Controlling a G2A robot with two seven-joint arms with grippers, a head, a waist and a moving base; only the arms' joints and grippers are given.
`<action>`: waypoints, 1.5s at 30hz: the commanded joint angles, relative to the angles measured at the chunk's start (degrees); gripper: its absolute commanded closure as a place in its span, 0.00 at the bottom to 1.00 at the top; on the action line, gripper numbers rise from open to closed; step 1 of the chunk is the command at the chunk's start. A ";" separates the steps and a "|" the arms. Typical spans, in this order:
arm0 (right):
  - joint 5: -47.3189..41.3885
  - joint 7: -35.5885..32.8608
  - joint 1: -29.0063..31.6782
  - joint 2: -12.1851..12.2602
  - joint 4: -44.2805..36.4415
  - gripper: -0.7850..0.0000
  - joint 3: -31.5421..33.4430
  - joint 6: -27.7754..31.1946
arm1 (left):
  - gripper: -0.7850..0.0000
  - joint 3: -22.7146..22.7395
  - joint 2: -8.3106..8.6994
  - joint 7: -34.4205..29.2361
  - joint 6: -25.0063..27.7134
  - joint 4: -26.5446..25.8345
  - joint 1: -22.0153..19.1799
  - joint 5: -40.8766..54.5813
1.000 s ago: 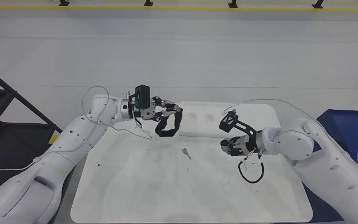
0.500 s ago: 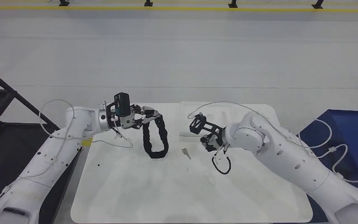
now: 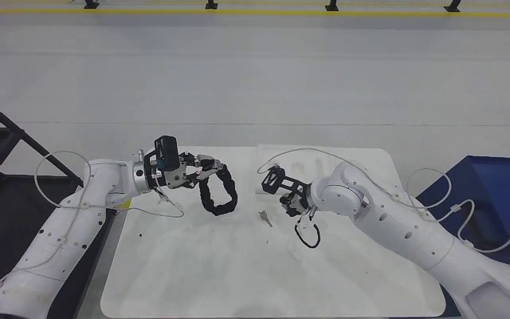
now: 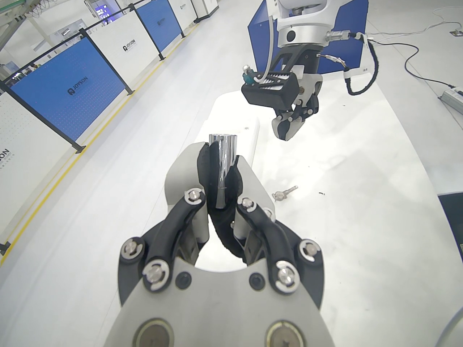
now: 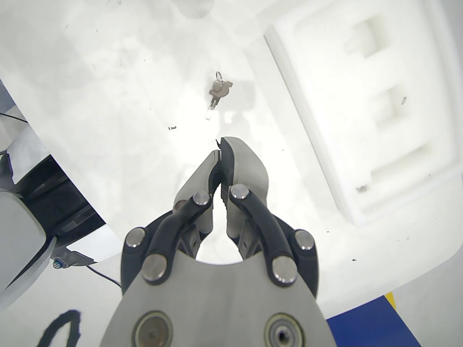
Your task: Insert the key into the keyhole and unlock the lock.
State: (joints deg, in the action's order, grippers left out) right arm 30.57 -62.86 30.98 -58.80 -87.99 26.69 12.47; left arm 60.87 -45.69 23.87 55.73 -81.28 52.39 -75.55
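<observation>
from above, the right gripper (image 3: 288, 209) is swinging in just beside the key (image 3: 264, 217) lying on the table (image 3: 239, 271), while the left gripper (image 3: 212, 169) is drawing the lock (image 3: 217, 199) back. in the left wrist view, it is pinching the lock's metal barrel (image 4: 223, 160). in the right wrist view, the right fingers (image 5: 238, 157) are pressing together near the key, so they'll be needing to spread for the pickup.

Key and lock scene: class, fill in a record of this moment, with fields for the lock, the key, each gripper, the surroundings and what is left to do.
lock: black cable loop with a chrome cylinder, held up
left gripper: shut on the lock's cylinder
key: lying flat on the table, between the two arms, untouched
right gripper: shut, empty, close to the key
foam tray: white, on the table's far side, beyond the key
left to do: key not yet picked up or inserted
</observation>
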 commanded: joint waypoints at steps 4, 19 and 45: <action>0.00 0.00 0.00 0.00 0.00 1.00 0.00 0.00 | 1.00 0.00 0.00 0.00 0.00 0.00 0.00 0.00; 12.36 20.10 -0.04 -5.19 11.37 0.76 -5.08 15.84 | 1.00 0.00 0.00 0.00 0.00 0.00 0.00 0.00; 18.38 29.87 -2.21 -20.82 37.98 0.69 -12.44 21.54 | 1.00 0.00 0.00 0.00 0.00 0.00 0.00 0.00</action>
State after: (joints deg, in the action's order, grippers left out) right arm 48.87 -33.12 28.80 -79.23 -50.77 14.27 33.96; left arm 60.87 -45.69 23.87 55.73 -81.28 52.39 -75.55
